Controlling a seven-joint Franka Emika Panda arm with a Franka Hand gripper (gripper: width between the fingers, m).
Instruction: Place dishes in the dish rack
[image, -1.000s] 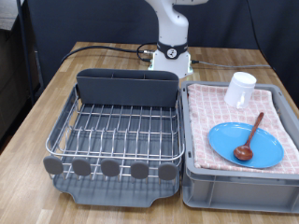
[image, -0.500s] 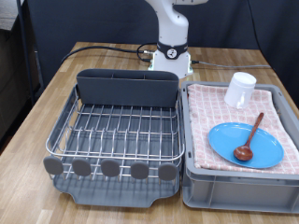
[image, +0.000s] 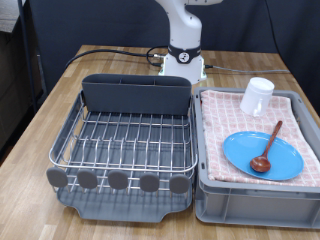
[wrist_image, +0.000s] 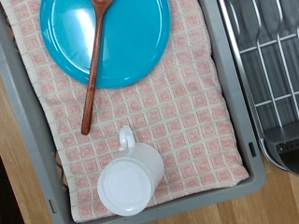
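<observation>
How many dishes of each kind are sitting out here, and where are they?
Light-blue plate: 1
White mug: 1
Wooden spoon: 1
Total: 3, all in the cloth-lined grey bin; none in the dish rack.

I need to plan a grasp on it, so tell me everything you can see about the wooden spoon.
The wooden spoon is brown, with a long slim straight handle and a small round bowl. It lies flat and slanted: its bowl end rests on the light-blue plate, while its handle runs off the plate's rim onto the pink checked cloth lining the grey bin, pointing toward the white mug without touching it. Nothing grips it; the gripper is not in view.
</observation>
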